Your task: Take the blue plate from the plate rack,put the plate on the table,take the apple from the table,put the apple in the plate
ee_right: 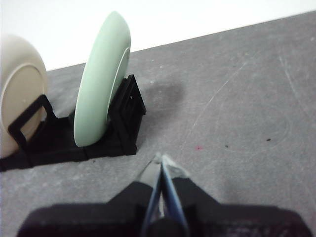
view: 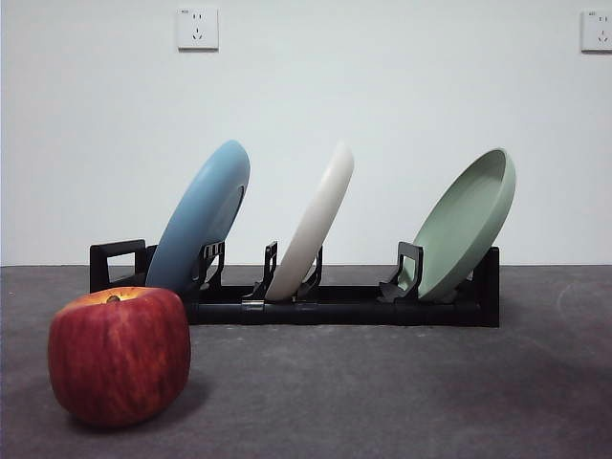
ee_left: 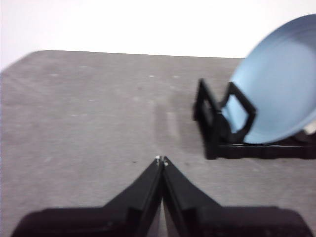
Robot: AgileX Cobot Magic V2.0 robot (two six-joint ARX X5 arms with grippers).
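Plate rack (view: 335, 308): long, low, black, standing across the dark grey bench (view: 402, 402), taken here as landmark. Blue plate (view: 203, 218): seated on edge in the slot at the rack's post end, leaning toward the other plates; not yet lifted. Cream-white plate (view: 316, 222): middle slot, same lean. Pale green plate (view: 469, 222): slot at the rack's far end, same lean. Apple (view: 119, 354): deep red, yellowish around the stem dip, on the bench in front of the rack's post end, apart from the rack, below and forward of the blue plate. Left end effector (ee_left: 161, 160): jaws pressed together, gripping nothing; held low over bare bench off the rack's post end, pointing level past it, with the blue plate's hollow face (ee_left: 279, 84) ahead and off to one side. Right end effector (ee_right: 162, 159): jaws likewise clenched and empty; held low over the bench off the rack's opposite end, nearest the pale green plate (ee_right: 101, 81). Neither arm shows in the front view. Judgement: the left arm is the nearer to the blue plate; the plate stands edge-up, its rim running upward from the slot, so the jaws would need to part and straddle the upper rim
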